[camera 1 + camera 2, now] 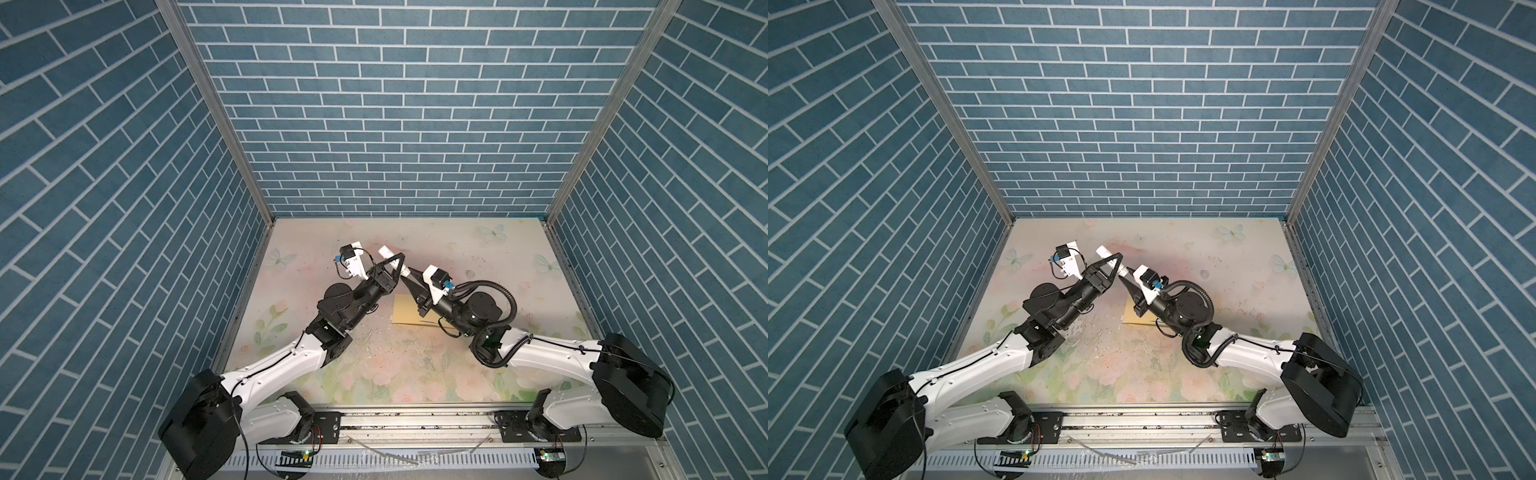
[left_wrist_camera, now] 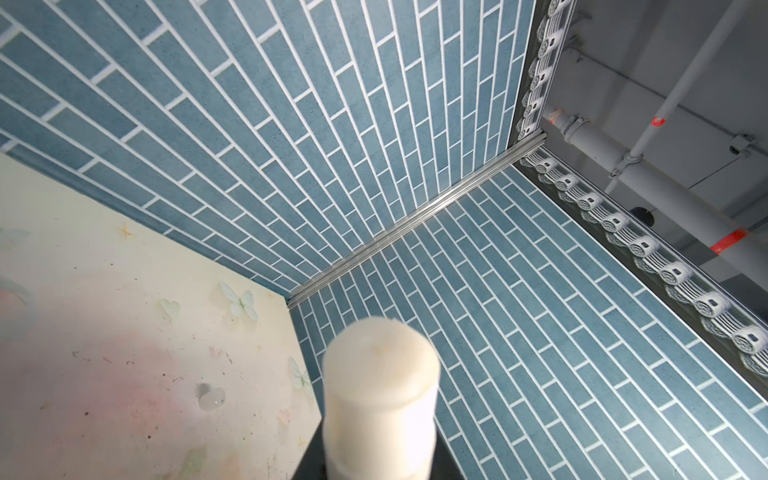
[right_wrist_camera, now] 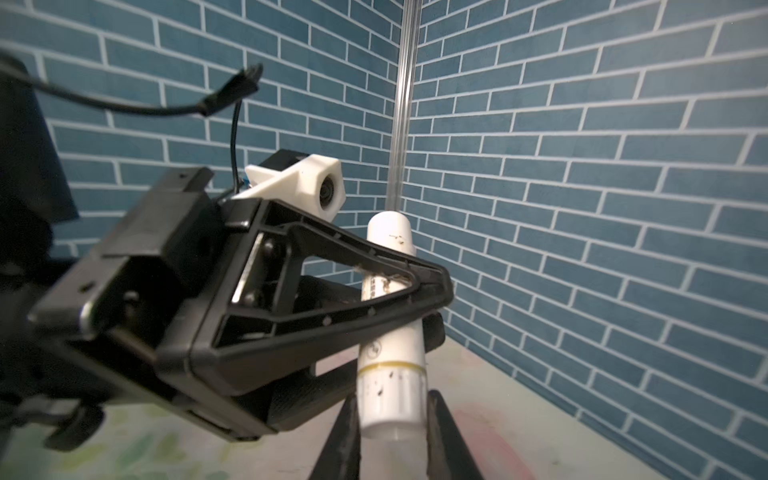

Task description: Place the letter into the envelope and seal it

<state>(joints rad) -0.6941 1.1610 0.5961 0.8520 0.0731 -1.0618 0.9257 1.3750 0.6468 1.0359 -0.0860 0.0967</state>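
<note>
Top views: left hand [image 1: 398, 261] and right hand [image 1: 409, 276] pinch the glue stick [image 1: 384, 251]; right arm [image 1: 457, 308] half-covers envelope [image 1: 405, 311].

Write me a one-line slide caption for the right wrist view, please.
The left gripper clamps the tilted white glue stick mid-body while the right gripper pinches its lower end.

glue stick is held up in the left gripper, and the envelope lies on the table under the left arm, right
Not quite. The envelope lies under the right arm, not the left; both top views show it. The rest stands: the left gripper holds the glue stick up, and the envelope is on the table.
</note>
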